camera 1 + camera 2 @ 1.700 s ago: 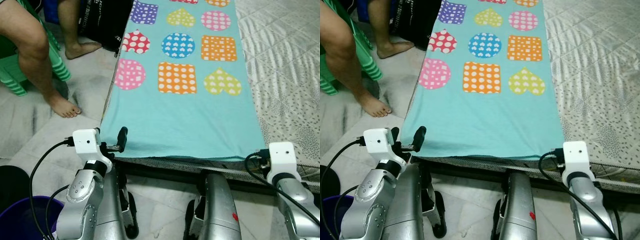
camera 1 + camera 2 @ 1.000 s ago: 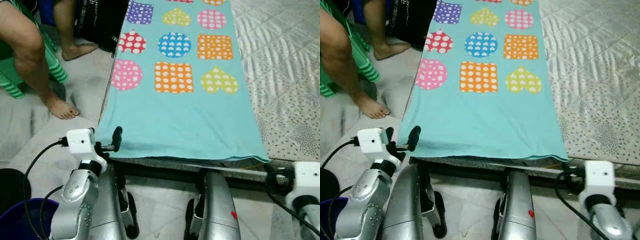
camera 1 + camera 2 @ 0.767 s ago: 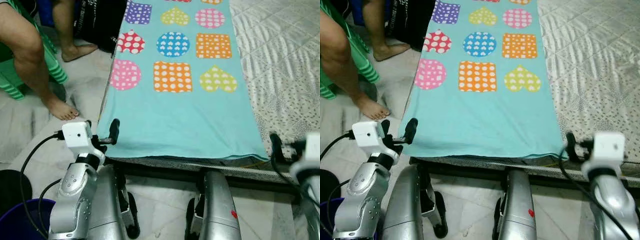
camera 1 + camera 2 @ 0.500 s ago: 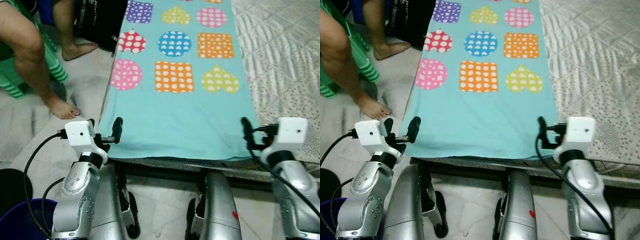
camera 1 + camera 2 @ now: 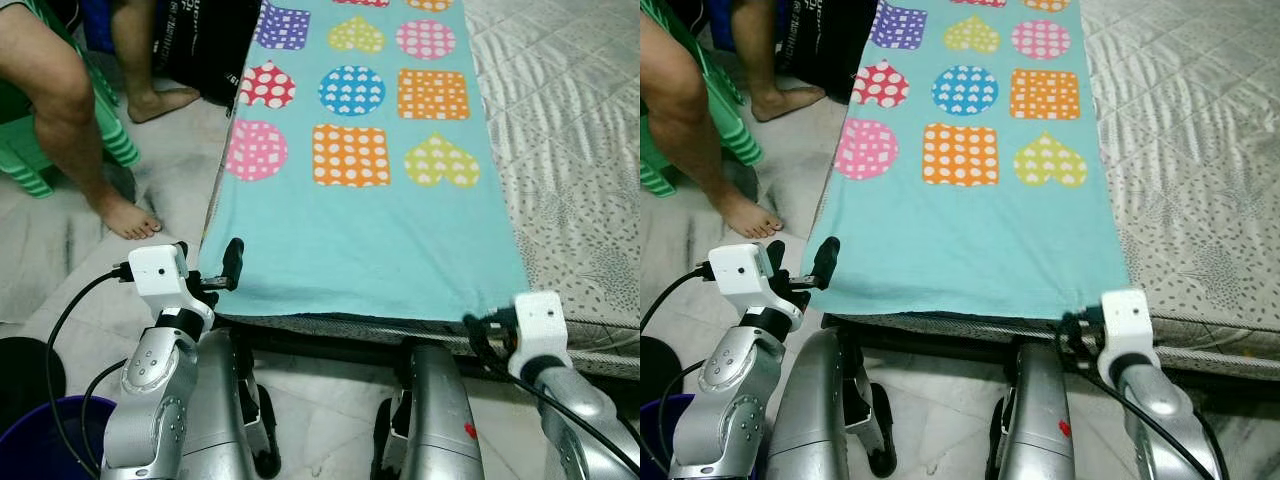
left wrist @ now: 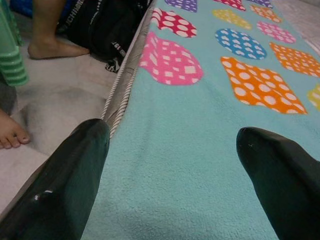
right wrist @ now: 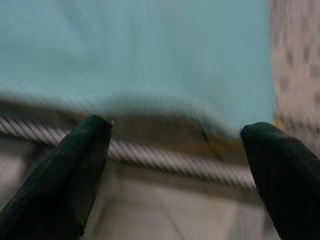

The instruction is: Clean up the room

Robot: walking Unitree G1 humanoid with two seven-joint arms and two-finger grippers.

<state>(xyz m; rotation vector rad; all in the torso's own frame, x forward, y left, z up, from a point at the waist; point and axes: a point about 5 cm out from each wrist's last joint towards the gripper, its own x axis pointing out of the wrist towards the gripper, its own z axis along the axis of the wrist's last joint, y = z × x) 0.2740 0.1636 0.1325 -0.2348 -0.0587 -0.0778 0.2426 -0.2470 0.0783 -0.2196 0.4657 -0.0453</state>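
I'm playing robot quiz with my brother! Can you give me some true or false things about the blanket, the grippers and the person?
1. The blanket is plain red. False: it is turquoise with coloured hearts, circles and squares.
2. The left gripper is open at the blanket's near left corner. True.
3. The right gripper is shut on the blanket. False: its fingers are apart, just short of the blanket's edge.
4. A person's bare foot is on the floor beside the mattress. True.
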